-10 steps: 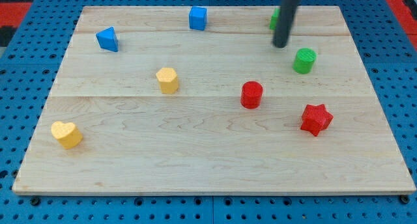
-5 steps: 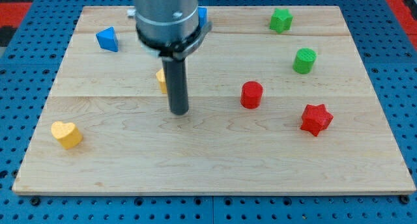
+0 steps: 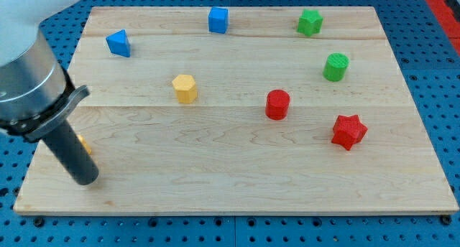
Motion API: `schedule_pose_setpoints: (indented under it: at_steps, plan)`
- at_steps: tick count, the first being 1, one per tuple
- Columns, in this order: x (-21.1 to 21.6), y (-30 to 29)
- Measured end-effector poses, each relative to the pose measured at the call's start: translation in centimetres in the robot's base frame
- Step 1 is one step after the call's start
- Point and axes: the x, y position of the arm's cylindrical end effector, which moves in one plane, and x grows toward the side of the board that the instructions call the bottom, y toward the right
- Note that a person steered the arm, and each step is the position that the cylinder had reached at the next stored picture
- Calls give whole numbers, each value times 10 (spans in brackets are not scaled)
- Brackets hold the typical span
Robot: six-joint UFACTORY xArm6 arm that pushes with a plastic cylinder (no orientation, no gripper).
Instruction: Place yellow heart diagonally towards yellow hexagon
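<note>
Yellow heart (image 3: 83, 143) mostly hidden behind my tip (image 3: 85, 180), touching it; orientation unclear.

The arm ends in a straight rod, dark grey to black, round in section and matte, with my tip (image 3: 85, 179) a blunt, flat-cut end. Above the rod sits a wider cylindrical collar of brushed grey metal, ringed by a darker band with a small flange jutting to one side. Above that, the casing turns smooth and glossy white.
</note>
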Motion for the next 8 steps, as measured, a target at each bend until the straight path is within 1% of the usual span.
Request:
schedule_pose_setpoints:
  at_steps: [1,2,3,5,6,7,8]
  plan:
    - [7,-13]
    - [-35,-19]
    - [-54,-19]
    - [-55,-19]
    - [-56,-5]
    - [-46,7]
    - [-20,-33]
